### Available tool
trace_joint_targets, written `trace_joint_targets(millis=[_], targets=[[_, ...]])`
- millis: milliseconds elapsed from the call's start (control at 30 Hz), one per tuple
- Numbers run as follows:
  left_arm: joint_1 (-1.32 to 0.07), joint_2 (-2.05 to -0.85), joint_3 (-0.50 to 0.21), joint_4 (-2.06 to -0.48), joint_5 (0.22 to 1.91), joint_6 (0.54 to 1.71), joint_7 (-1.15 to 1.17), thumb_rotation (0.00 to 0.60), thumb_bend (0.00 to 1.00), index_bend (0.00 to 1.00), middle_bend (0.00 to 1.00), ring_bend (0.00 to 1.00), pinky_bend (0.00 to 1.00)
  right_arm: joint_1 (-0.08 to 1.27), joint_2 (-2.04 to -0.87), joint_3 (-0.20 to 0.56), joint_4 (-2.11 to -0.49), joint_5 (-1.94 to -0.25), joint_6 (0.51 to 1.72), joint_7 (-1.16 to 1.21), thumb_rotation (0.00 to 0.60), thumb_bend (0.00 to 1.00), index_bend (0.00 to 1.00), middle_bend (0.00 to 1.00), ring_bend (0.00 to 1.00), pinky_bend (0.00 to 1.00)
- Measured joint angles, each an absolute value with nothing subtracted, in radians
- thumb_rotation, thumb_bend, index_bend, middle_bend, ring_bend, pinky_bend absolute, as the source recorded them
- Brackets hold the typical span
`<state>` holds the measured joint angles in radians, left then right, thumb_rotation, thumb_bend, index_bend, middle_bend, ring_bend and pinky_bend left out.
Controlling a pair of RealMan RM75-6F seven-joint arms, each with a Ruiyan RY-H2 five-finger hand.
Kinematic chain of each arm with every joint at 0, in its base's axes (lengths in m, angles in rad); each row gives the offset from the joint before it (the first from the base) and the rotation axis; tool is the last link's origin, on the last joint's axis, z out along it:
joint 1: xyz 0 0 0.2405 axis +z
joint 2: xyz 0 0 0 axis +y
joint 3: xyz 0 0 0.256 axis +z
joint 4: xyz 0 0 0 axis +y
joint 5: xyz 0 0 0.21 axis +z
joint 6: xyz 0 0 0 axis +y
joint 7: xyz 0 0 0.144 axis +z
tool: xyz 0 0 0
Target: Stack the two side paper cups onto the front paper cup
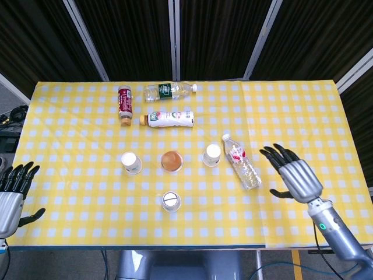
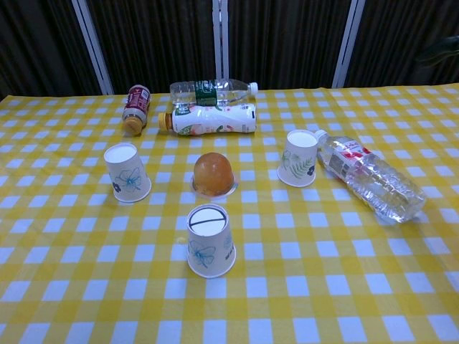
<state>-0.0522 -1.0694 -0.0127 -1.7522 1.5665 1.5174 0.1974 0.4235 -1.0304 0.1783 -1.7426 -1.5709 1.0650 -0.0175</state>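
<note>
Three upturned paper cups stand on the yellow checked table. The front cup (image 1: 171,201) (image 2: 210,241) is nearest the table's front edge. The left side cup (image 1: 131,163) (image 2: 127,173) and the right side cup (image 1: 211,155) (image 2: 299,158) flank an orange dome (image 1: 171,161) (image 2: 213,174). My right hand (image 1: 294,174) hovers over the table to the right of the clear bottle, fingers spread, holding nothing. My left hand (image 1: 11,192) stays off the table's left front corner, fingers apart and empty. Neither hand touches a cup.
A clear water bottle (image 1: 240,161) (image 2: 369,177) lies right beside the right side cup. At the back lie a white bottle (image 1: 168,118), a green-labelled clear bottle (image 1: 169,90) and a dark red bottle (image 1: 124,103). Black curtains hang behind the table.
</note>
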Motion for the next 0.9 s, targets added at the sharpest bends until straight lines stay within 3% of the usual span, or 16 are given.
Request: trace_joint_targets(millis=[133, 300, 600, 900], targets=[[-0.058, -1.07, -0.02, -1.749, 1.542, 1.505, 0.195, 0.6, 0.0, 0.0, 0.0, 0.0, 0.0, 0.566, -1.074, 0.229, -1.737, -1.484, 0.902, -0.013, 0.6, 0.16, 0.17, 0.2, 0.1, 0.29], [-0.065, -1.069, -0.027, -1.746, 1.521, 1.489, 0.184, 0.6, 0.0, 0.0, 0.0, 0.0, 0.0, 0.7, -1.183, 0.277, -1.678, -1.366, 0.802, -0.069, 0.6, 0.17, 0.17, 0.2, 0.11, 0.3], [-0.068, -1.066, -0.034, -1.739, 1.498, 1.481, 0.172, 0.6, 0.0, 0.0, 0.0, 0.0, 0.0, 0.819, -1.33, 0.298, -1.542, -1.153, 0.73, -0.266, 0.6, 0.17, 0.17, 0.22, 0.13, 0.33], [-0.074, -1.067, -0.04, -1.731, 1.481, 1.471, 0.165, 0.6, 0.0, 0.0, 0.0, 0.0, 0.0, 0.914, -1.435, 0.268, -1.456, -0.944, 0.711, -0.437, 0.6, 0.18, 0.18, 0.23, 0.15, 0.35]])
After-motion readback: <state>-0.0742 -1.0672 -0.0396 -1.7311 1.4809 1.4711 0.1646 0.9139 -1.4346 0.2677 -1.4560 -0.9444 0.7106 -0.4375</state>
